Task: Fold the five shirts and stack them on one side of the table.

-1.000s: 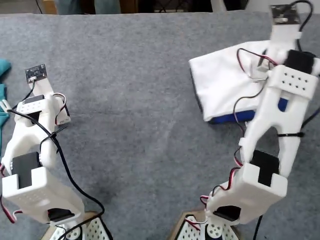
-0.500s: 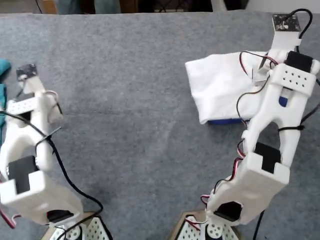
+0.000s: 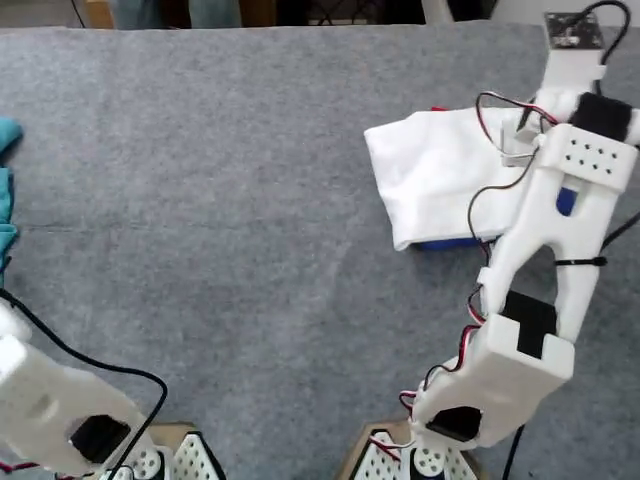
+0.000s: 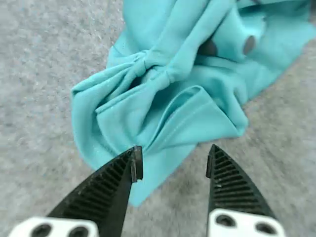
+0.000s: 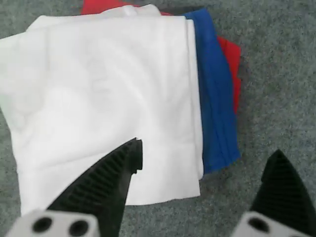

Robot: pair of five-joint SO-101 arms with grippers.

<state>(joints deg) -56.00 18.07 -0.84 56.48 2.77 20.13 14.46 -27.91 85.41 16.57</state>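
We hold our left gripper [image 4: 175,157], jaws apart, just short of the crumpled teal shirt [image 4: 163,98] straight ahead; our right gripper [image 5: 206,150], likewise spread, hovers over the white shirt [image 5: 98,98].

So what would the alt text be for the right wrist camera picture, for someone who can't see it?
A folded white shirt lies on top of a blue shirt and a red shirt on a grey table. The right pincer hangs open above the pile.
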